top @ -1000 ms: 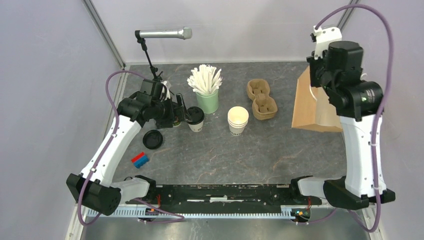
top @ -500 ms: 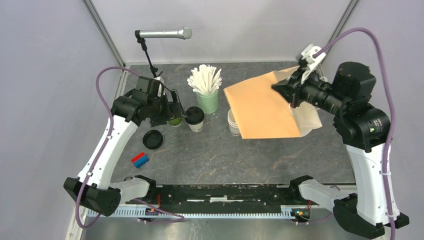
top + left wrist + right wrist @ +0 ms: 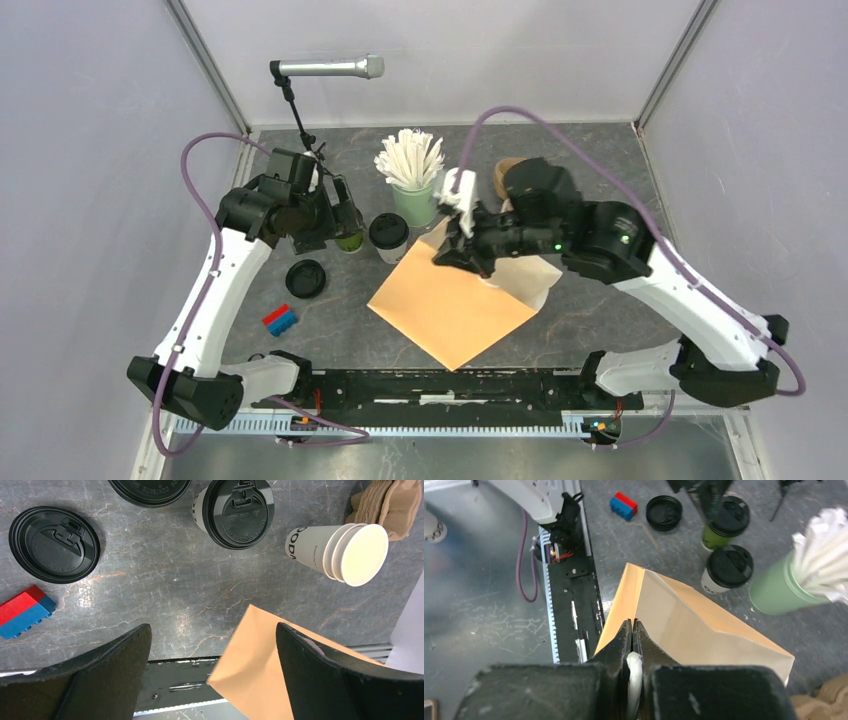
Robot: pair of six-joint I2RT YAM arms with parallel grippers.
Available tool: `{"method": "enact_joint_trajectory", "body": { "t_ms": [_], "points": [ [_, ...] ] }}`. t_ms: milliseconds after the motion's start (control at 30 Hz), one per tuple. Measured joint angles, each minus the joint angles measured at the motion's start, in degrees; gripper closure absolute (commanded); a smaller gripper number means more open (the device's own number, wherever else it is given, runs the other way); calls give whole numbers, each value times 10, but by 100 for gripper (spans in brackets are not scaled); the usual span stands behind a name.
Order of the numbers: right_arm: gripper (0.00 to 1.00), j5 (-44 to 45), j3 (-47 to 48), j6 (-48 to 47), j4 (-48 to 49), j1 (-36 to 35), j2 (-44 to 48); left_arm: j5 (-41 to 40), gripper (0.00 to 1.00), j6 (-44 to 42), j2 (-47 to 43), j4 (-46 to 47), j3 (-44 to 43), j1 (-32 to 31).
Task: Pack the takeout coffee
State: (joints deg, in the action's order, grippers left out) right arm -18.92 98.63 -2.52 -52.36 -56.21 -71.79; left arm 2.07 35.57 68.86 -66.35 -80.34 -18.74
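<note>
Our right gripper pinches the paper bag; left gripper gapes empty. At its ten o'clock, white cup and olive cup stand unpacked.

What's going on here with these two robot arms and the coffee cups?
The right end effector is shut on the white handle of a brown paper bag, holding it tilted over the table. The left end effector hangs open over the olive-green lidded cup, with the white lidded cup beside it. Neither coffee is in the bag yet; a spare black lid lies loose nearby.
</note>
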Motion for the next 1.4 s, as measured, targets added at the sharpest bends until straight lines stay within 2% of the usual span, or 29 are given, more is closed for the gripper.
{"method": "enact_joint_trajectory", "body": {
  "t_ms": [100,267,433,467,533,633,733,800,933,1033,1233,1400],
  "points": [
    [100,31,13,-29,-2,-48,-38,17,6,6,0,-8,-6,20],
    [99,91,50,-104,-26,-80,-106,50,6,6,3,-16,-7,72],
    [98,129,59,-163,-40,-118,-142,55,7,6,3,-26,-10,78],
    [94,137,57,-172,-43,-130,-148,56,7,6,3,-27,-10,78],
    [78,150,47,-187,-42,-151,-157,57,7,6,3,-29,-10,78],
    [68,160,15,-201,-35,-172,-161,61,6,5,3,-30,-10,78],
    [50,164,6,-208,-33,-176,-163,80,3,-7,3,-32,-10,78],
    [43,167,9,-209,-30,-176,-163,93,3,-11,3,-39,-11,78],
    [36,176,31,-206,-28,-175,-164,118,6,-11,2,-49,-11,78],
    [33,178,43,-195,-9,-175,-161,136,7,-11,-5,-56,-11,78],
    [33,219,33,-155,78,-162,-127,179,11,-11,-25,-81,-20,77],
    [34,269,-17,-95,192,-103,-66,197,13,-11,-25,-99,-63,59]
  ]
}}
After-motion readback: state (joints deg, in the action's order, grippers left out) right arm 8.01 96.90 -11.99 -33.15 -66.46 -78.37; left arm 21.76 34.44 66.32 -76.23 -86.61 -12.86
